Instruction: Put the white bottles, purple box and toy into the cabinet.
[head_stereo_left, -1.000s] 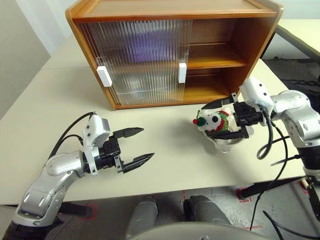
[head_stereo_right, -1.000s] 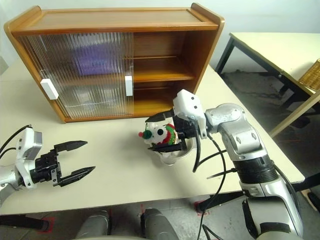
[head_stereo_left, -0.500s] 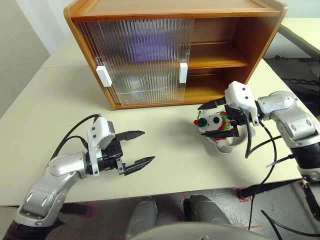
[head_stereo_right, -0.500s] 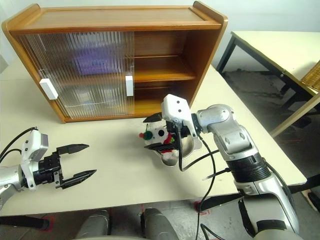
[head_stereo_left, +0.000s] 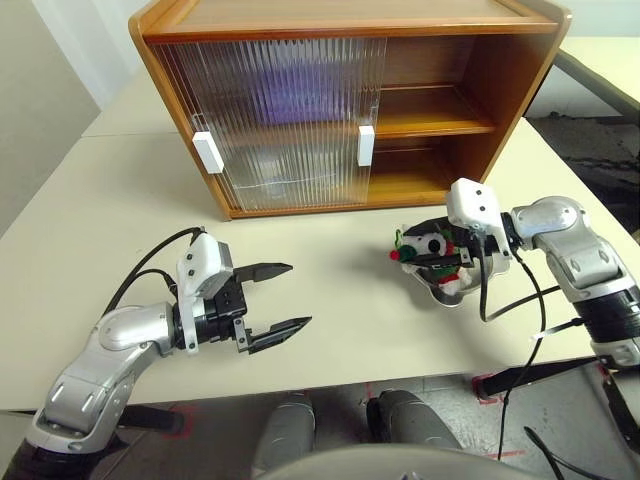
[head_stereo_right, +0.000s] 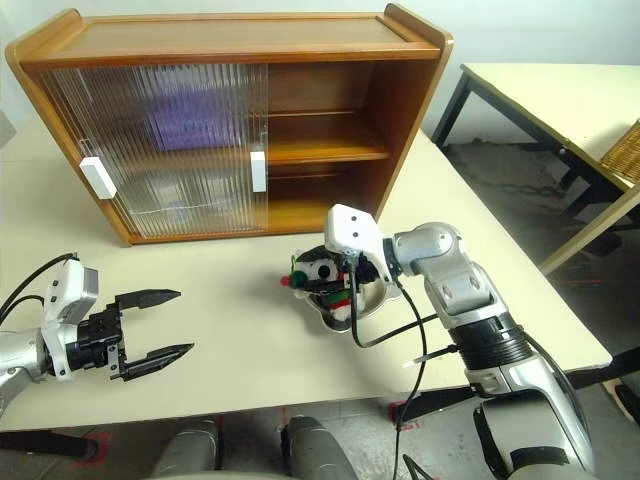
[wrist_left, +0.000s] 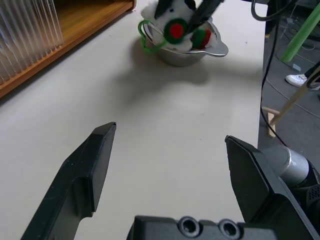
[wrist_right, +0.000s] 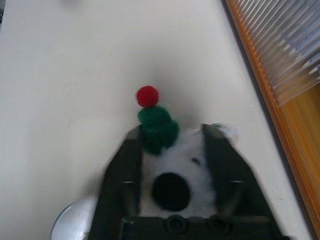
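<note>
The toy (head_stereo_left: 432, 250) is being gripped by the right claw (wrist_right: 172, 145) — its fingers (wrist_right: 222, 165) are pressed against both sides of the plush head — over a steel bowl (wrist_left: 212, 50) on the bench (head_stereo_left: 90, 250), seemingly still partly inside it. Just behind, the cabinet (head_stereo_left: 500, 90) is standing half open. The left claw (head_stereo_left: 275, 298) is being held wide apart over the bench, empty.

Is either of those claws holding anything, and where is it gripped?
The right end effector grips the toy by its head, over the steel bowl. The left end effector holds nothing.
</note>
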